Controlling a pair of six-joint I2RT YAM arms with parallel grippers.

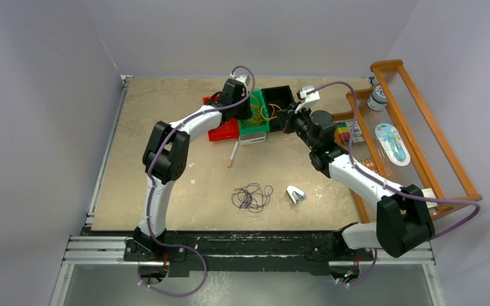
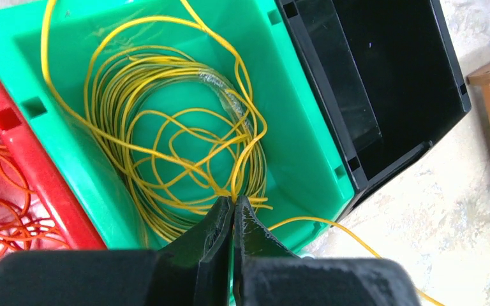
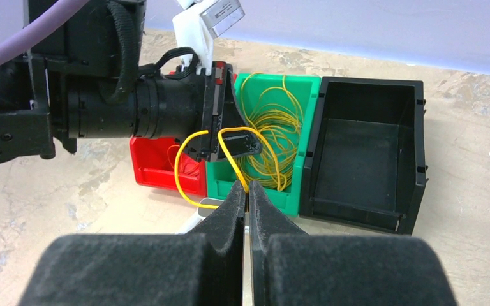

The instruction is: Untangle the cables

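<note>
A coil of yellow cable (image 2: 166, 127) lies in a green bin (image 2: 306, 153). My left gripper (image 2: 233, 201) is shut on strands at the coil's near edge, inside the bin. A loose yellow strand runs out over the bin's front rim. My right gripper (image 3: 247, 188) is shut on that yellow strand (image 3: 185, 159) well above the table. Orange cable (image 2: 0, 210) lies in the red bin (image 3: 159, 172) to the left. A dark purple cable (image 1: 252, 196) lies loose on the table. From above, the left gripper (image 1: 250, 111) and right gripper (image 1: 285, 120) flank the yellow cable (image 1: 267, 113).
An empty black bin (image 3: 363, 153) stands right of the green one. A pen-like stick (image 1: 233, 154) and a small white object (image 1: 295, 194) lie on the table. A wooden rack (image 1: 415, 121) with small items stands at the right. A grey flat piece (image 1: 252, 138) lies before the bins.
</note>
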